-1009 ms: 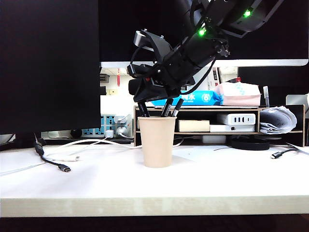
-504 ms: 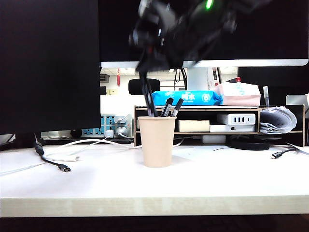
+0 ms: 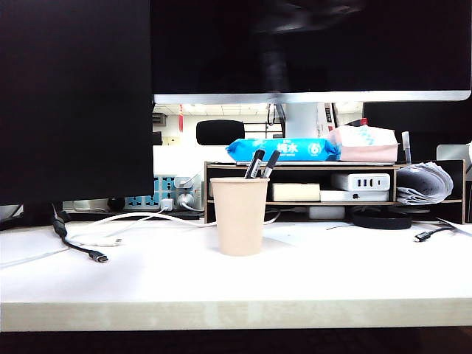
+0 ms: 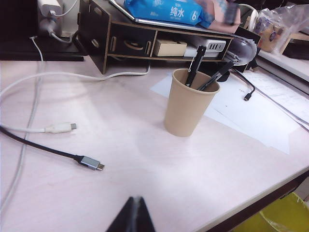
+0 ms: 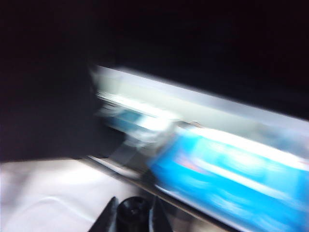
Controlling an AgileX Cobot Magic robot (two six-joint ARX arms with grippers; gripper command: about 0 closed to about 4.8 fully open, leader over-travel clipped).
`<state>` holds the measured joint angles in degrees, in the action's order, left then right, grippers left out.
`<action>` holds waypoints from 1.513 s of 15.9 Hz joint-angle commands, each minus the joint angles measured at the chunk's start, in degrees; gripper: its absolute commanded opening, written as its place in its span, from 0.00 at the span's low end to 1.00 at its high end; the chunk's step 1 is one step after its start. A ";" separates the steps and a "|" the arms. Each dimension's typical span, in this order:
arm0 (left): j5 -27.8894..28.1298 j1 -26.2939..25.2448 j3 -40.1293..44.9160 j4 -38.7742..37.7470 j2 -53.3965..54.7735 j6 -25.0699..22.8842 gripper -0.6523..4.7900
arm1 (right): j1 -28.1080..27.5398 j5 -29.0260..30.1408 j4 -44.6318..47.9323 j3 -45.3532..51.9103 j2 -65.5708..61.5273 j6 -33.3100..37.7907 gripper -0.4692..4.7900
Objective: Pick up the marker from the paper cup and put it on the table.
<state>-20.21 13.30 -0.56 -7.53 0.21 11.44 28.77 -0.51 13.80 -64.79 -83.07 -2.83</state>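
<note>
The beige paper cup (image 3: 240, 215) stands mid-table on the white table (image 3: 332, 273) and holds two black pens with grey bands (image 3: 261, 164). In the left wrist view the cup (image 4: 187, 106) appears ahead of my left gripper (image 4: 134, 199), which is shut, empty, and hangs far from the cup. My right gripper (image 5: 133, 204) is shut on the marker (image 5: 133, 213), whose round black end shows between the fingers in a heavily blurred picture. In the exterior view the right arm is only a faint dark blur (image 3: 306, 11) at the top edge, high above the cup.
A dark-framed shelf riser (image 3: 332, 168) behind the cup carries a blue wipes pack (image 3: 284, 150) and a tissue box (image 3: 365, 144). Cables (image 3: 88, 247) lie on the left of the table. Paper sheets (image 4: 251, 111) lie to the cup's right. Large dark monitors stand behind.
My right arm has risen fast from the cup's rim and nearly left the exterior view at the top, drawing the marker out. The cup now holds two pens.
</note>
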 commanded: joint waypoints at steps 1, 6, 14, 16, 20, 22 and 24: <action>-0.44 0.02 0.00 -0.20 0.00 -0.04 0.11 | -7.56 -0.68 -14.29 0.17 -1.14 -0.20 0.10; -0.48 0.02 0.00 -0.57 0.00 -0.02 0.11 | -18.82 15.45 -38.95 -7.76 -9.90 2.99 0.11; -0.61 0.02 0.00 -0.59 0.00 0.00 0.11 | -18.49 21.40 -66.58 -35.80 -33.94 3.93 0.11; -0.63 0.02 0.00 -0.63 0.00 0.02 0.11 | -18.56 21.38 -72.04 -40.00 -38.01 3.91 0.11; -0.61 0.02 0.00 -0.85 0.00 1.05 0.11 | -18.53 21.00 -71.97 -41.51 -40.65 3.93 0.11; -0.61 0.02 0.00 -0.83 0.00 1.05 0.11 | -18.53 20.98 -70.51 -41.53 -40.65 3.93 0.32; -0.59 0.02 0.00 -0.83 0.00 1.03 0.11 | -18.53 21.00 -69.31 -41.53 -40.65 3.91 0.33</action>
<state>-20.40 13.30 -0.56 -7.64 0.21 12.34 10.09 20.58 -56.66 -106.06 -123.94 1.04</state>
